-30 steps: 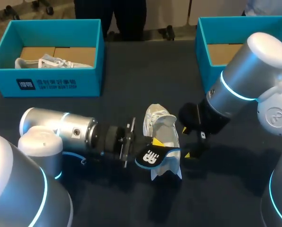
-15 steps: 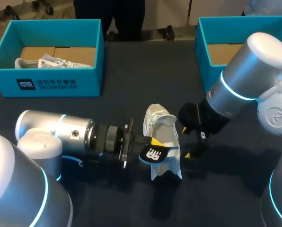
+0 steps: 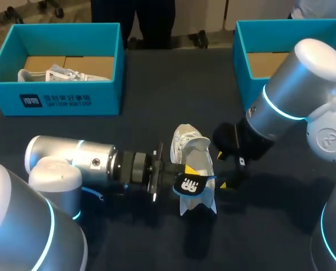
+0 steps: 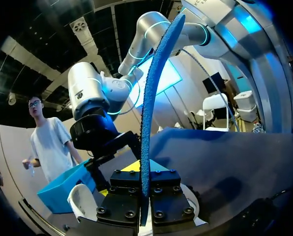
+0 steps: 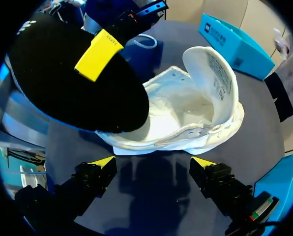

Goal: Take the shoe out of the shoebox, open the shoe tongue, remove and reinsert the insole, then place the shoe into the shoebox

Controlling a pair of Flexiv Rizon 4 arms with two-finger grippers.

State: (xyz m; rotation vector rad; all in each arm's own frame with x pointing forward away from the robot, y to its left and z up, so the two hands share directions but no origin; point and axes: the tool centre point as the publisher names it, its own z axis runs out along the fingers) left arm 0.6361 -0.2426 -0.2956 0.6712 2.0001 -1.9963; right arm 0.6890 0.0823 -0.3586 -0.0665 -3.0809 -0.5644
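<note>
Table (image 3: 173, 79) covered in dark navy cloth (image 3: 269, 226), matte, filling nearly the whole head view. Its far edge runs straight across near the top of that view. Soft dark shadows (image 3: 196, 248) lie on the cloth at the middle and lower middle. Light is even, from overhead, no hard glare. The right wrist view shows the same dark cloth, shadowed in patches.

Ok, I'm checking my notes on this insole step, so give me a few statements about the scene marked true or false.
1. The left gripper is shut on the insole. True.
2. The shoe lies inside a shoebox. False: it lies on the table, between the two boxes.
3. The right gripper is open and holds nothing. True.
4. The left shoebox is empty. False: a second white shoe lies in it.
</note>
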